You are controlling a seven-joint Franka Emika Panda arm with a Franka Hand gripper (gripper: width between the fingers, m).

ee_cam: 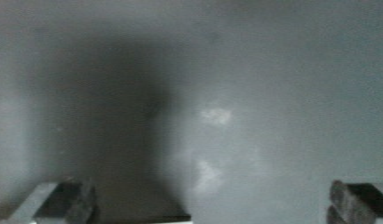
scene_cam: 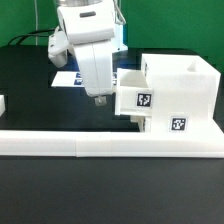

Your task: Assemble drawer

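Observation:
The white boxy casing [scene_cam: 186,92] stands at the exterior view's right, with a square tag low on its front. One small open-top tray [scene_cam: 138,96] with a tag on its face sticks part way out of the casing toward the exterior view's left. My gripper [scene_cam: 99,98] hangs just left of that tray's face, close to it; I cannot tell whether they touch. In the wrist view the gripper [ee_cam: 209,205] is open and empty, its fingers [ee_cam: 55,200] wide apart before a blurred grey surface [ee_cam: 206,90]. The second tray is not distinguishable.
The long white border wall [scene_cam: 100,146] runs along the front of the black table. The marker board [scene_cam: 66,78] lies behind my gripper. A small white part [scene_cam: 2,103] shows at the exterior view's left edge.

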